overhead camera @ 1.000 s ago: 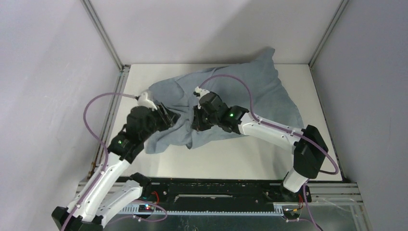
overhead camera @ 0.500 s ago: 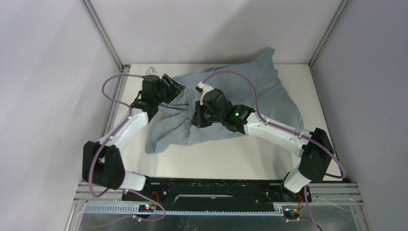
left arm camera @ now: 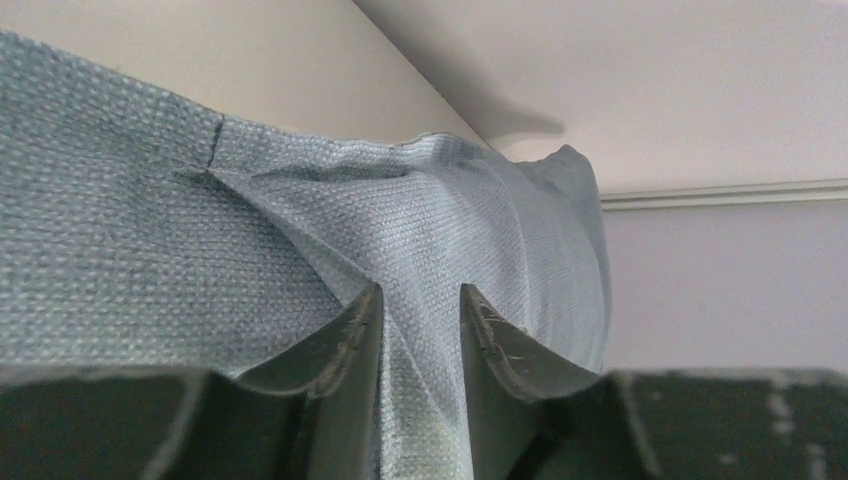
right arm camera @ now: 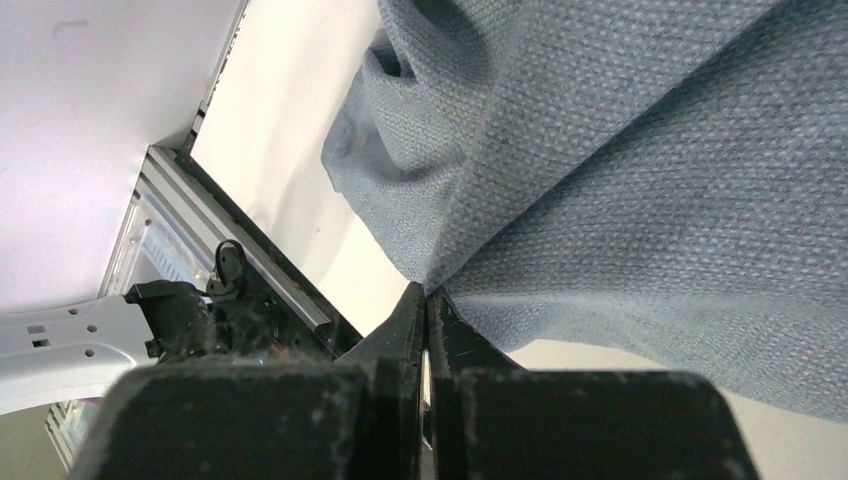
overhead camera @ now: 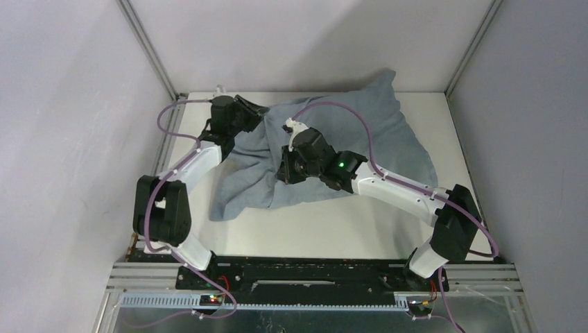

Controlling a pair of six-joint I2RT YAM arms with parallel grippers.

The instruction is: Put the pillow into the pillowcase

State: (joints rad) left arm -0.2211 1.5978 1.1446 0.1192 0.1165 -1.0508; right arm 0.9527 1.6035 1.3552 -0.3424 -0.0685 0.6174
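**Pillowcase, a wrinkled blue-grey fabric sack [overhead camera: 374,132]: left edge not yet gripped**

Left end effector [overhead camera: 260,111] has swung within the last second. It was near and left of the right end effector [overhead camera: 283,175] and is now farther off and beyond it, without holding cloth. Wrist view shows a thick fold between its still-open fingers. Right end effector unmoved, pinched tight on a thin ridge of the same cloth, well above the white tabletop [overhead camera: 347,229]. Fabric between the two still lies loose and folded.

Plump off-white pillow: no part visible in any view. The pillowcase bulks out beyond and right of the right end effector, which suggests the pillow is already inside.

Judgement: insertion largely done, and this move reads as reaching to draw slack over the last end. Risk: the thin pinch slipping.
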